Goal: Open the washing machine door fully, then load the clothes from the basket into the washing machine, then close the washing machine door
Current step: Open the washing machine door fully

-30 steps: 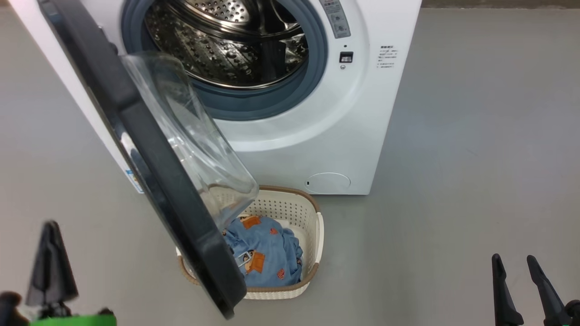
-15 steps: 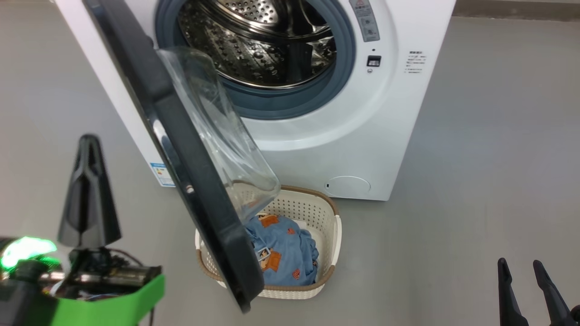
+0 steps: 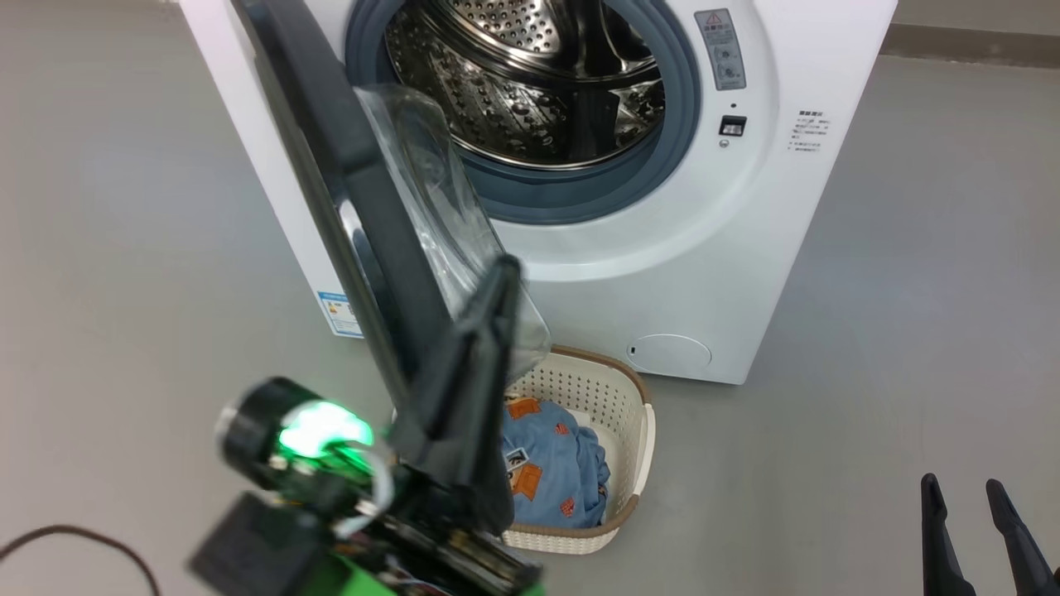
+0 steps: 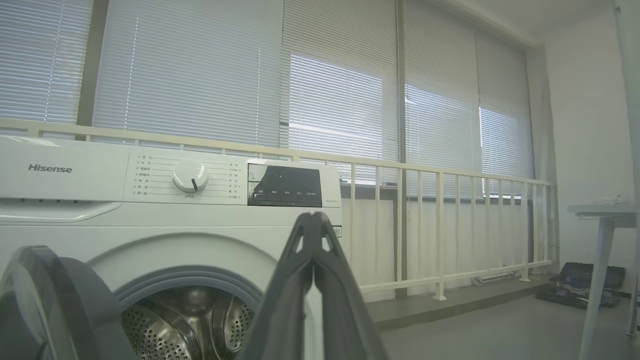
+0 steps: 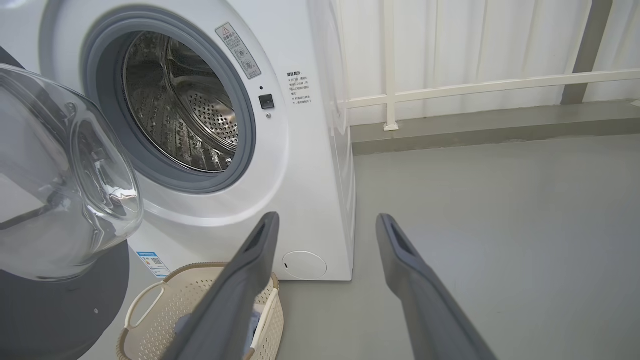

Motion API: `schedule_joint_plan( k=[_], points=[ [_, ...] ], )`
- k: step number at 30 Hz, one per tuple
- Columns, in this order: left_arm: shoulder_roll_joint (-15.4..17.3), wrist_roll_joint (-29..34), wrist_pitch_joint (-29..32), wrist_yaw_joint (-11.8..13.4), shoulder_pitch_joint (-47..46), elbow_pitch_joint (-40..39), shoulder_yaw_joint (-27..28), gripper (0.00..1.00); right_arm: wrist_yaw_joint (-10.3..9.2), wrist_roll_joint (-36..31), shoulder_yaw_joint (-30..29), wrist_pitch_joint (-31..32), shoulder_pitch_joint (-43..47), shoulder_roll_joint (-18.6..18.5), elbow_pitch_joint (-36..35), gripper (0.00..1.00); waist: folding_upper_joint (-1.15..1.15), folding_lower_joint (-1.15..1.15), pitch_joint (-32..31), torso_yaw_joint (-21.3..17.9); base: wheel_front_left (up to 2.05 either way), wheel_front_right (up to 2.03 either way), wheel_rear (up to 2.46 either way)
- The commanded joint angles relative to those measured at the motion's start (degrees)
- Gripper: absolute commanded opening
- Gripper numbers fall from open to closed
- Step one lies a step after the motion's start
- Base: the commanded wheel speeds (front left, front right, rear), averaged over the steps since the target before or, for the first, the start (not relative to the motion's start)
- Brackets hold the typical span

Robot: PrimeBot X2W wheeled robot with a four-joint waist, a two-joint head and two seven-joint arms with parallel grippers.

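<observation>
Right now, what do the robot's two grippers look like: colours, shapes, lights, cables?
The left gripper has two long dark grey fingers tapering to a narrow tip. Behind them sit a black round part with a glowing green light, thin white cables and a bright green housing. The right gripper has the same dark fingers, each with a slot near the tip.

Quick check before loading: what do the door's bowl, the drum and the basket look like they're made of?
Door bowl: clear, glossy, glass or hard plastic; reflections curve across it.
Drum: shiny metal, probably stainless steel; bright glints, punched holes.
Basket: matte cream moulded plastic, evenly perforated; brown rim looks woven, perhaps moulded too.
</observation>
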Motion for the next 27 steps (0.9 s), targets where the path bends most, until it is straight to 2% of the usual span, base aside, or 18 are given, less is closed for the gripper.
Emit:
schedule_joint_plan(
  k=[1, 4, 9, 21, 27],
  points=[
    [0.51, -1.02, 0.62, 0.91, -1.51, -0.56, 0.03, 0.00, 0.09, 0.59, 1.37, -0.69, -0.26, -0.81, -1.13, 1.00, 0.00, 0.00, -0.25, 0.35, 0.00, 0.00, 0.00],
    [0.51, -3.04, 1.48, 2.72, -0.19, 1.56, -3.53, 0.00, 0.09, 0.85, 1.41, -0.69, -0.16, -0.81, -0.96, 1.00, 0.00, 0.00, -0.40, 0.78, 0.00, 0.00, 0.00],
    [0.51, -5.42, 2.41, 4.31, 1.85, 5.04, -7.12, 0.00, 0.09, 1.10, 1.23, -0.69, -0.23, -0.80, -0.79, 1.00, 0.00, 0.00, 0.01, 1.54, 0.00, 0.00, 0.00],
    [0.51, -10.00, 4.63, 4.97, 4.46, 8.57, -11.72, 0.00, 0.09, 0.64, 0.69, -0.69, -1.38, -0.80, -0.30, 1.00, 0.00, 0.00, 2.08, 4.60, 0.00, 0.00, 0.00],
    [0.51, -13.07, 5.20, 5.21, 5.56, 11.62, -11.54, 0.00, 0.09, 0.28, 0.92, -0.69, -1.92, -0.80, -0.04, 1.00, 0.00, 0.00, 2.45, 5.32, 0.00, 0.00, 0.00]
  ],
)
